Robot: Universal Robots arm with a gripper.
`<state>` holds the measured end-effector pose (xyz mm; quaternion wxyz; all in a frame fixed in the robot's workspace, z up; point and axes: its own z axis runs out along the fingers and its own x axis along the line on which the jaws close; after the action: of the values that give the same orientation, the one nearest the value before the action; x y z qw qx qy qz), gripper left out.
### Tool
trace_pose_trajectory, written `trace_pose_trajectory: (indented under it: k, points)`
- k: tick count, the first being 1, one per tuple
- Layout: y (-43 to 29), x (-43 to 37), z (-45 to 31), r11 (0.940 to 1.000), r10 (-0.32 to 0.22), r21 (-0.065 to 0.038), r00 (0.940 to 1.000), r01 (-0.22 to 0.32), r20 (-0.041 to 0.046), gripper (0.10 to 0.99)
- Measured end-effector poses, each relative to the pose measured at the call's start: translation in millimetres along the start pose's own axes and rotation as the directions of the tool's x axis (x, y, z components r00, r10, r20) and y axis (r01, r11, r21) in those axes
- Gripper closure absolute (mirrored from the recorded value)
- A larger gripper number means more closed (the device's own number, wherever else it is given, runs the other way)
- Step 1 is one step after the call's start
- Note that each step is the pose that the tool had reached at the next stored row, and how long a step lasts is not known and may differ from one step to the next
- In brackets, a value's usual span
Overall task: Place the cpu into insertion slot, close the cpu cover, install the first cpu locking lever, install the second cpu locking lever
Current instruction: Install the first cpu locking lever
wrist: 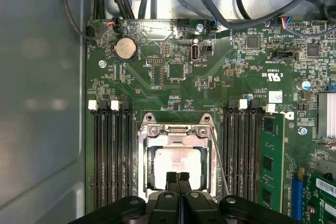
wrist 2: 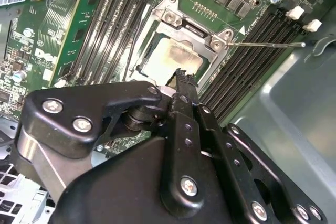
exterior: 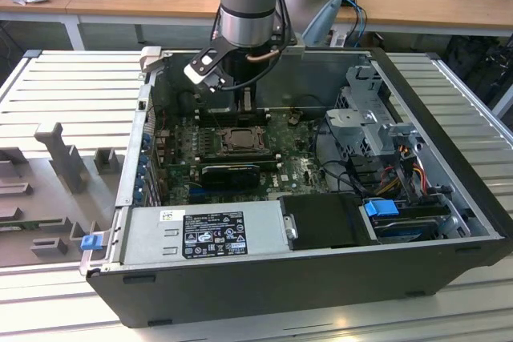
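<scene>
The arm (exterior: 247, 6) is reaching straight down into the open case (exterior: 449, 222), its wrist standing upright over the slot (exterior: 238, 140). The claw (wrist: 177, 178) is hanging at the slot's edge, with its fingers (wrist 2: 184, 95) pressed together and pinching nothing. Whether the tips are touching the slot I cannot tell. The cpu (wrist: 176, 162) is lying flat inside the slot and showing pale through the window of the cover (wrist: 176, 132), which is lying down over it. A thin lever (wrist 2: 268, 44) is running out from the slot's corner, over the memory sockets (wrist 2: 252, 61) beside the slot. The case is sitting on the table (exterior: 64, 78)
</scene>
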<state>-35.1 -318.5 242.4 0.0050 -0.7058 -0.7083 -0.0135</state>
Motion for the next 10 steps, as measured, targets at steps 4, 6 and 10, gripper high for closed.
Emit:
trace_pose_trajectory:
  k: [4, 6, 10]
  points:
    - [0.1, 0.2, -8.1, 1.0000, 0.000, 0.000, 1.0000, 0.000, 0.0016, 0.980]
    - [0.1, 0.3, -12.0, 1.0000, 0.000, 0.000, 1.0000, 0.000, 0.0048, 0.980]
    - [0.3, 0.9, -23.6, 1.0000, 0.000, 0.000, 0.9999, 0.000, 0.0145, 0.980]
